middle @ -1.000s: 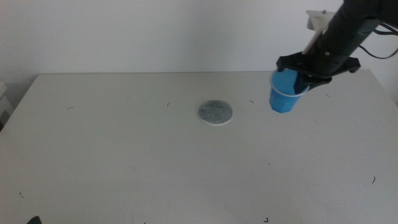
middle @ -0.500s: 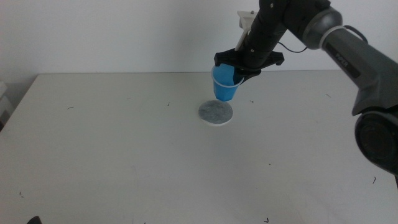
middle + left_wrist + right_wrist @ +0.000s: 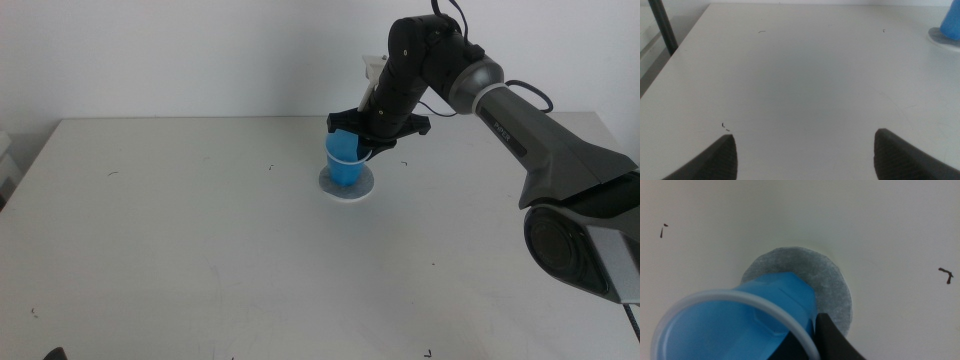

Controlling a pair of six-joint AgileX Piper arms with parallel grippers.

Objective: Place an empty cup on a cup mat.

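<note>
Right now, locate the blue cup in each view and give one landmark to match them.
Middle view: the cup is centre, above the cup mat, held by the right gripper.
Left wrist view: the cup is cut by the frame edge.
Right wrist view: the cup fills the foreground.
Shared landmark: the cup mat.

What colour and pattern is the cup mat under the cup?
Mottled grey, stone-like, with a pale edge; the cup mat shows best in the right wrist view.
</note>
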